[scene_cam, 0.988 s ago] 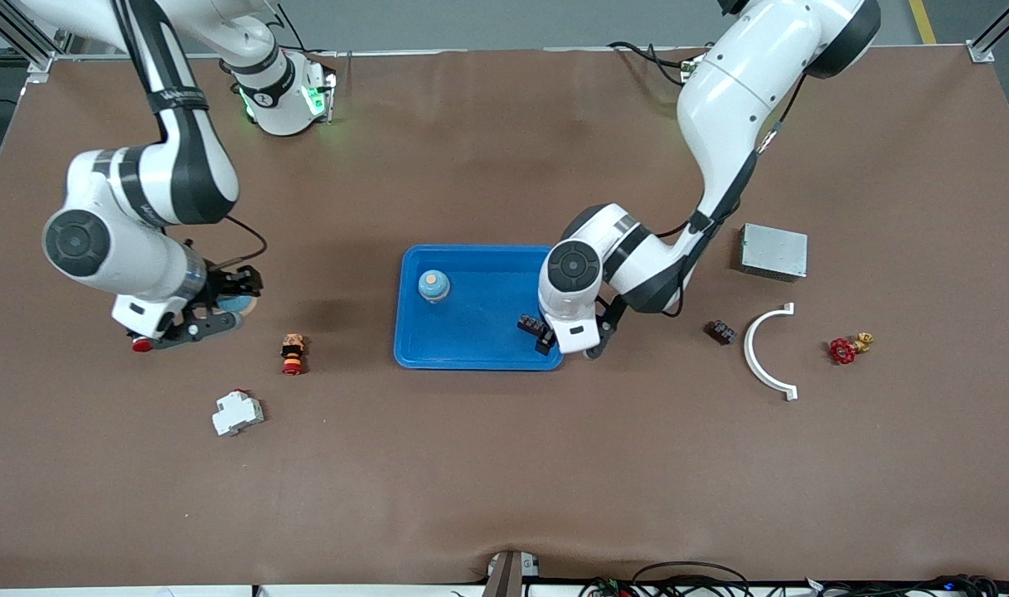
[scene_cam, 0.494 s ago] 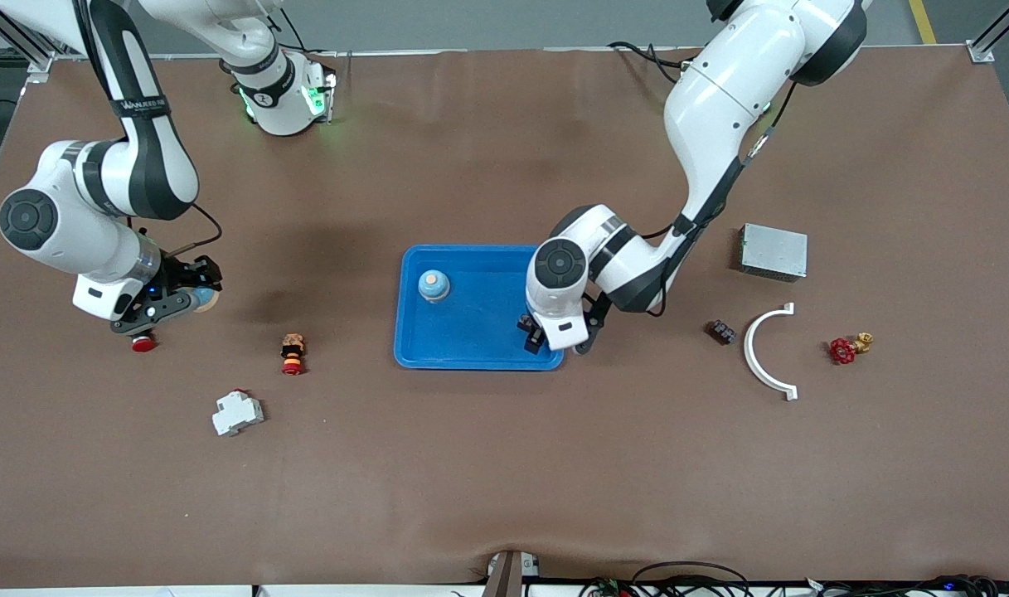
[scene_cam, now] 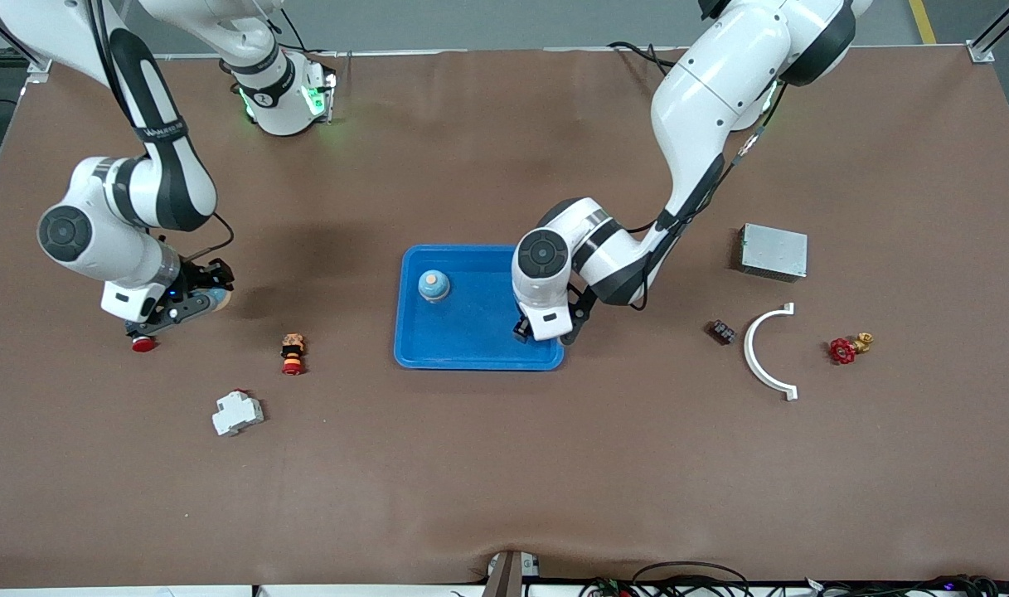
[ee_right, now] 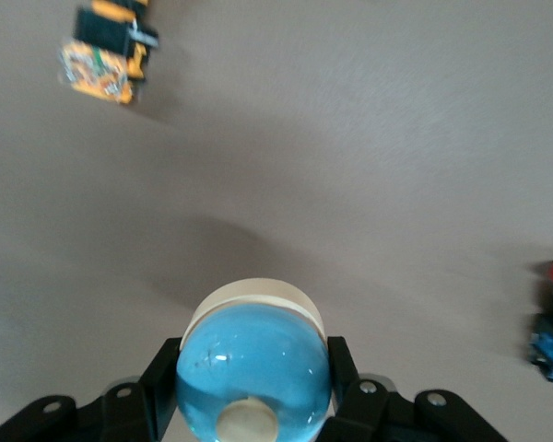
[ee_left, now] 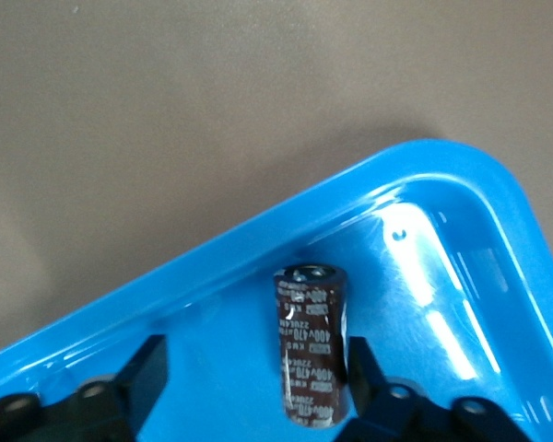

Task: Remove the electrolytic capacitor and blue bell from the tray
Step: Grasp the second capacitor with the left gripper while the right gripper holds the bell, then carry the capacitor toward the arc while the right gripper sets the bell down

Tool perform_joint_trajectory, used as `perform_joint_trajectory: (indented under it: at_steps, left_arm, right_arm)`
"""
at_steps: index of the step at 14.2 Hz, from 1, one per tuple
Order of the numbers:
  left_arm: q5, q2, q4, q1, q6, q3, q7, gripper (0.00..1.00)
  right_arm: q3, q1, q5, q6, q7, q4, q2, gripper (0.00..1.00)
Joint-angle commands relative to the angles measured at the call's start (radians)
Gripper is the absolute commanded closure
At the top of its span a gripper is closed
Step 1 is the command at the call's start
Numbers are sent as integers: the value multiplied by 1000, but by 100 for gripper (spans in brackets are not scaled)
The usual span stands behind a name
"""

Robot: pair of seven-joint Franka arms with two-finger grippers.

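The dark brown capacitor (ee_left: 311,354) is in the blue tray (scene_cam: 471,352), in the corner near the left arm's end. My left gripper (ee_left: 256,364) is open around it. One finger (ee_left: 359,364) is close beside it and the other stands well apart. In the front view the left gripper (scene_cam: 524,330) hides the capacitor. My right gripper (ee_right: 252,354) is shut on a blue dome bell (ee_right: 253,373), seen above the bare table toward the right arm's end. In the front view this bell (scene_cam: 219,297) shows at the right gripper (scene_cam: 199,300). A second blue bell (scene_cam: 434,285) stands in the tray.
A red button (scene_cam: 143,344), an orange-black push button (scene_cam: 293,352) and a white breaker (scene_cam: 237,412) lie near the right arm's end. A grey box (scene_cam: 773,251), a dark terminal block (scene_cam: 721,332), a white curved bracket (scene_cam: 761,352) and a red valve (scene_cam: 844,350) lie toward the left arm's end.
The left gripper has slid farther in over the tray corner. The right gripper, with the bell in it, swung toward the right arm's end of the table and came back a little.
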Motion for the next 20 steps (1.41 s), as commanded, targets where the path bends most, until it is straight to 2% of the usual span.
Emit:
perform_joint_trajectory:
  at_steps: [1, 2, 4, 10, 12, 15, 16, 19, 20]
  left_arm:
    - [-6, 21, 16, -5, 1, 12, -4, 78]
    - [-5, 18, 16, -4, 1, 12, 3, 100]
    - [-2, 6, 16, -2, 0, 12, 8, 100]
    - [-11, -105, 16, 96, -20, -25, 56, 100]
    - [-15, -146, 13, 160, -54, -53, 98, 100]
    - [-19, -200, 8, 292, -190, -122, 267, 100]
    - [-20, -206, 7, 341, -245, -136, 348, 100]
    - [-20, -224, -34, 453, -331, -146, 575, 100]
    - [-14, -229, -51, 487, -338, -146, 630, 100]
  right_arm:
    - [12, -14, -17, 25, -8, -13, 33, 87]
    - [12, -17, -17, 60, -8, -20, 46, 87]
    - [12, -19, -17, 148, -10, -28, 85, 87]
    - [12, -19, -15, 244, -33, -40, 139, 85]
    - [14, -23, -14, 246, -36, -40, 141, 85]
    - [15, -26, -14, 248, -36, -40, 145, 82]
    - [15, -25, -14, 246, -36, -40, 145, 72]
    - [15, -25, -14, 229, -34, -40, 139, 4]
    - [15, -25, -12, 217, -34, -39, 138, 0]
